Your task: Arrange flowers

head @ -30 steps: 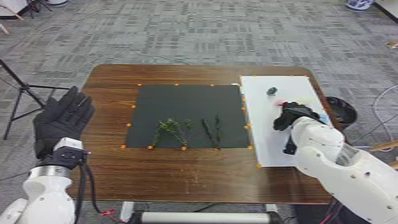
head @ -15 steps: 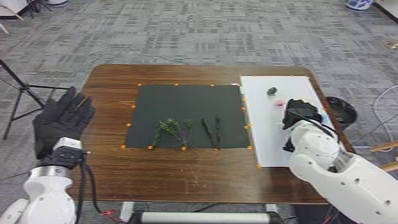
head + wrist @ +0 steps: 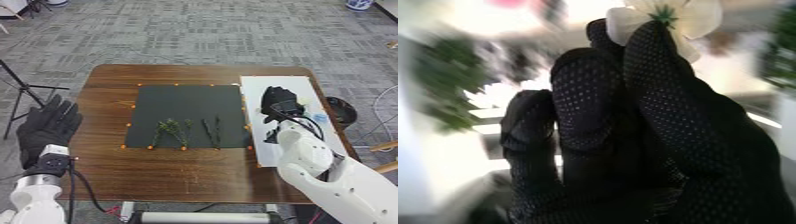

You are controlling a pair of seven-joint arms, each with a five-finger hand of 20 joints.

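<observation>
White flower (image 3: 702, 19) pinched in my right hand (image 3: 282, 104), over the white mat (image 3: 254, 89).
My fingertips are clamped on it just behind the petals, and that hand and its forearm hide a good part of the mat (my own arm is what blocks the sight), with a pale blue thing (image 3: 321, 118) just beside. On the dark mat (image 3: 182, 105) in the middle of the tabletop (image 3: 178, 172) lie green sprigs (image 3: 171, 126) and dark stems (image 3: 218, 131). A bin (image 3: 342, 111) stands past the tabletop's right edge; my left hand (image 3: 49, 129), fingers straight, is off the left edge near a tripod (image 3: 24, 86).
</observation>
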